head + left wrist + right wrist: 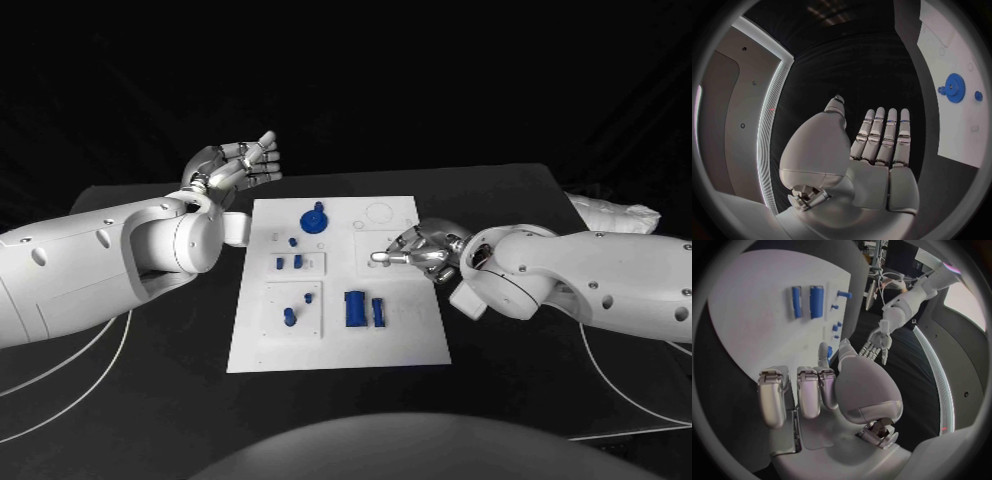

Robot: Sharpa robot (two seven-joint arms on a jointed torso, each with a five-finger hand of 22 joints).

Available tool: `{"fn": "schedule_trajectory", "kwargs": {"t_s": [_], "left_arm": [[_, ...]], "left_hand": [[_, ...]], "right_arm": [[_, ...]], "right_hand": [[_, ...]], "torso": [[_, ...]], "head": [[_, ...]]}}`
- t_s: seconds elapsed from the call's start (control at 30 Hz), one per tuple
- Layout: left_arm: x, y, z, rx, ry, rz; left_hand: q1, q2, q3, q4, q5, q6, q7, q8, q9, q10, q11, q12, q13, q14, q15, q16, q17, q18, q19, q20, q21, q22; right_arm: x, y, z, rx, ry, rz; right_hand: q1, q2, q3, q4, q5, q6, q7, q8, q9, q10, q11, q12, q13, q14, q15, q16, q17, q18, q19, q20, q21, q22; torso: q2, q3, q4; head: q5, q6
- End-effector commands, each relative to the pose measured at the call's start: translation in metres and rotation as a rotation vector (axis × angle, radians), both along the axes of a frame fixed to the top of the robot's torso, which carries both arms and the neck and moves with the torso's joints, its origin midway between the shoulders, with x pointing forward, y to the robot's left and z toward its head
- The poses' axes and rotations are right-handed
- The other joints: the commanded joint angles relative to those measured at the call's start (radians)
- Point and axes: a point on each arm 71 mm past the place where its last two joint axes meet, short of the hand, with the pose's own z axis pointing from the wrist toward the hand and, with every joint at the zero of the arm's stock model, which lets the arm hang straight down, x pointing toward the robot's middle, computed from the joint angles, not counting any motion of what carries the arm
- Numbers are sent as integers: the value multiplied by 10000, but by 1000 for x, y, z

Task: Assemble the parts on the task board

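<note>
1. Nearest my head camera, the white task board (339, 345) lies flat in the middle of the black surface (173, 400), its near edge bare.
2. On the board I see two upright blue rectangular parts (364, 309) side by side, small blue pegs (293, 264) in a recess, and a round blue gear (313, 219) toward the far end.
3. My right hand (420, 251) rests over the board's right edge, fingers (807, 390) curled inward; they pinch nothing. The rectangular parts lie to its left, nearer my head camera, apart from the fingers.
4. My left hand (238, 166) hangs above the surface beyond the board's far left corner, fingers (886, 135) straight and side by side, holding nothing; the gear sits well clear of it.
5. Black cloth drapes the backdrop behind the surface; thin white cables (72, 370) trail along both sides.
</note>
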Motion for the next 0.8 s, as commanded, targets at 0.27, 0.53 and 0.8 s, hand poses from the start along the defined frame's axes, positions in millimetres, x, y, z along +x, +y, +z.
{"fn": "schedule_trajectory", "kwargs": {"t_s": [0.27, 0.53, 0.8], "left_arm": [[-12, -5, -1, -206, -1116, 176], [-21, -8, -13, -258, -1230, 233], [-28, -10, -25, -363, -1225, 170]], "left_hand": [[-145, -126, -101, 23, 73, 72, 157, 92, -6, -284, -41, 40, -22, -312, 53, 64, -222, -34, 74, -3, -23, -140], [-374, -765, -178, 60, 88, -938, 113, -269, -92, -1257, -212, -191, -16, -1701, -237, -131, -631, 22, -1373, -302, -156, -1000], [-513, -1051, -353, 65, 191, -1558, -103, -22, -36, -1943, -471, -130, 17, -2751, -597, 10, -609, -57, -3101, -770, -248, -2115]], "right_arm": [[27, 10, 30, 4483, -3720, -803], [37, 26, 36, 5640, -3992, -322], [40, 37, 34, 6018, -3819, -24]], "right_hand": [[133, 206, -919, 664, 730, -2306, 771, -1799, -2441, -7968, 1637, -9982, -5171, -7511, 1710, -8697, -5830, 1217, -7976, 1294, -10233, -2202], [-1462, 340, -1774, 667, -234, -7162, 499, -3188, -5936, -12411, 1073, -13250, -8904, -12416, 1393, -13210, -9746, 1348, -12669, 1436, -15194, -8002], [-2225, -267, -916, 733, -389, -7962, 123, -3131, -6873, -13612, 843, -13781, -10419, -13869, 1123, -14288, -11421, 1665, -14204, 1248, -15460, -11080]], "torso": [[1, 90, -29], [-8, 66, 2], [25, 72, -18]], "head": [[328, 613], [441, 1123], [565, 1547]]}}
